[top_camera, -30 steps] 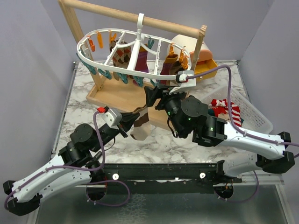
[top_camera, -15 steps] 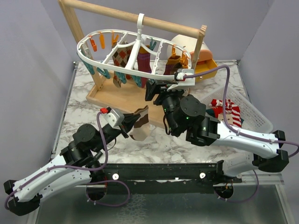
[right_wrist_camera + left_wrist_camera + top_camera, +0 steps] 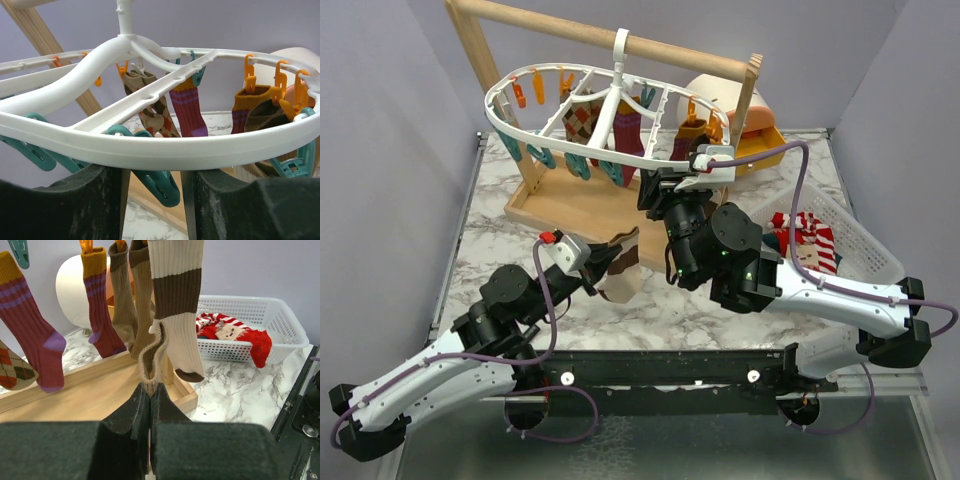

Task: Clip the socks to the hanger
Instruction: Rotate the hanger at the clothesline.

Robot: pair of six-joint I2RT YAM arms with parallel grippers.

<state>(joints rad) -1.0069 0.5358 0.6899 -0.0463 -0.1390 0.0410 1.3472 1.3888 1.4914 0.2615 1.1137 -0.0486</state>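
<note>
The white oval hanger [image 3: 520, 135] hangs from the wooden bar, and argyle [image 3: 582, 120], maroon [image 3: 625, 135] and tan-brown [image 3: 685, 135] socks are clipped inside it. My right gripper [image 3: 655, 190] is raised to the hanger's near rim [image 3: 200, 145]. It is open, and a teal clip [image 3: 160, 182] hangs between its fingers with a gap on each side. My left gripper [image 3: 598, 268] is shut on the ribbed edge of a cream-and-brown sock [image 3: 152, 357], held up below and left of that clip. Red-and-white striped socks [image 3: 810, 235] lie in the basket.
The wooden rack [image 3: 590, 35] and its tray [image 3: 560, 205] stand at the back of the marble table. A white slatted basket [image 3: 865, 245] sits on the right. An orange and cream container [image 3: 760, 125] stands at the back right. Several orange and teal clips dangle round the rim.
My right gripper has moved up and back to the hanger's near rim, and its jaws have narrowed around a teal clip. My left gripper has carried the sock slightly down and right.
</note>
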